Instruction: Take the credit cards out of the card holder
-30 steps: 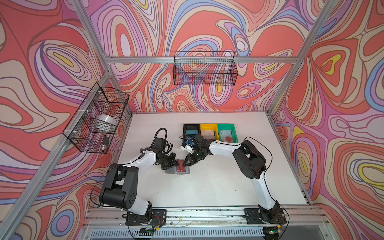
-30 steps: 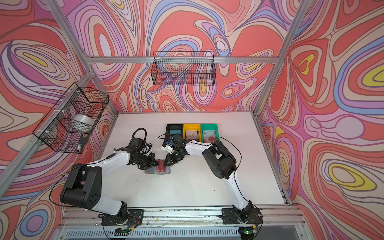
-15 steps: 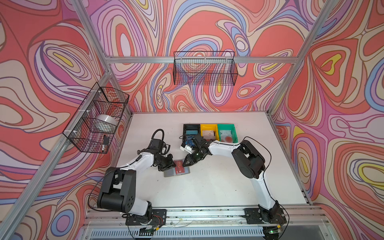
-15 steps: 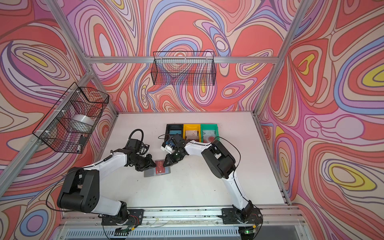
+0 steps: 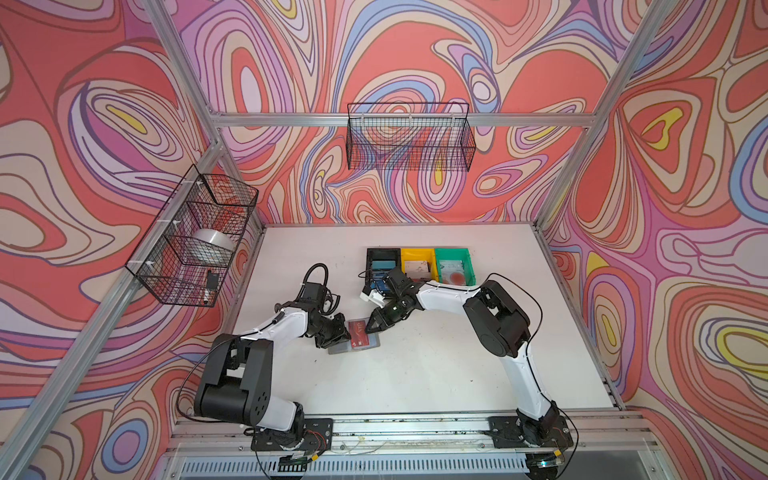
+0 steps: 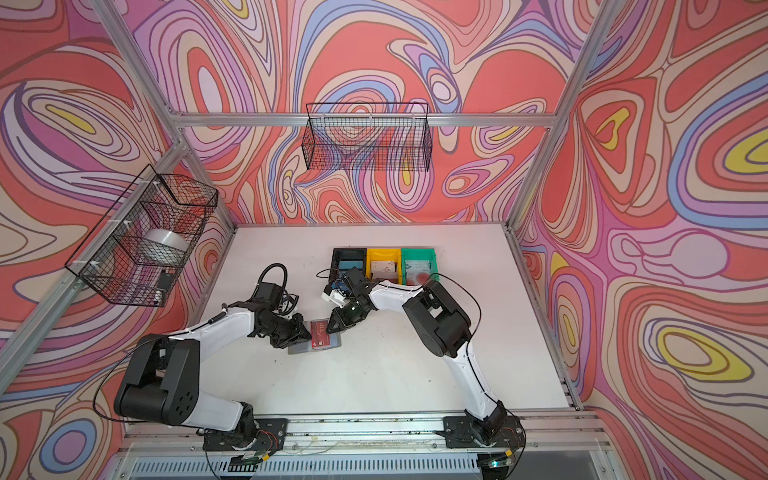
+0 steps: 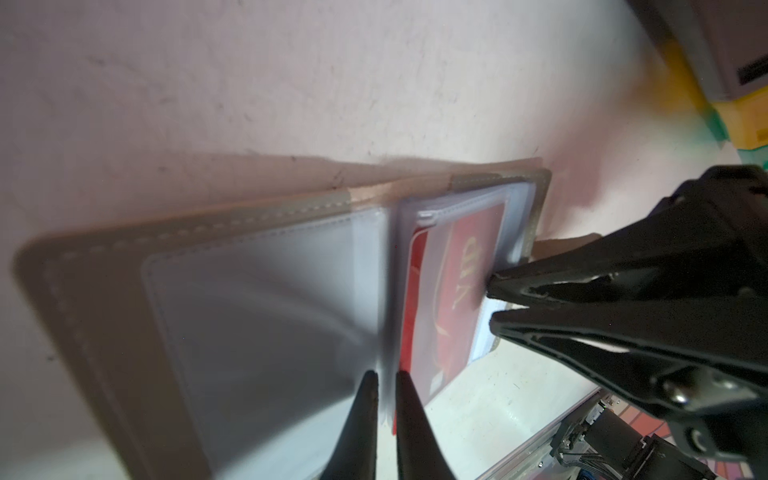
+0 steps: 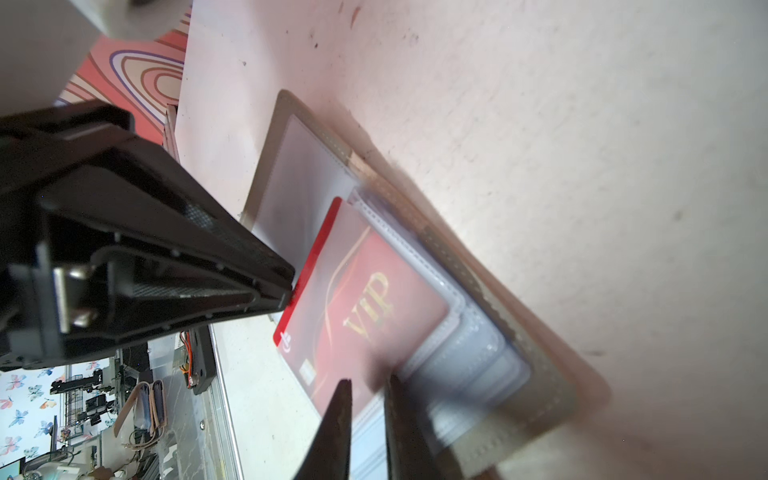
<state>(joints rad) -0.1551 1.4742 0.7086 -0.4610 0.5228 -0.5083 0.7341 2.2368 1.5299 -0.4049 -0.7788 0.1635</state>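
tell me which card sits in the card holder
The red VIP card, partly in a clear pocket of the grey card holder; the blue card lies in the black bin, the red-spotted card in the green bin.

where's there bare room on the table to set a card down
Bare table between the card holder and the front rail, and behind the bins to the back wall. Crowded: left gripper and right gripper meet at the holder and its red card.
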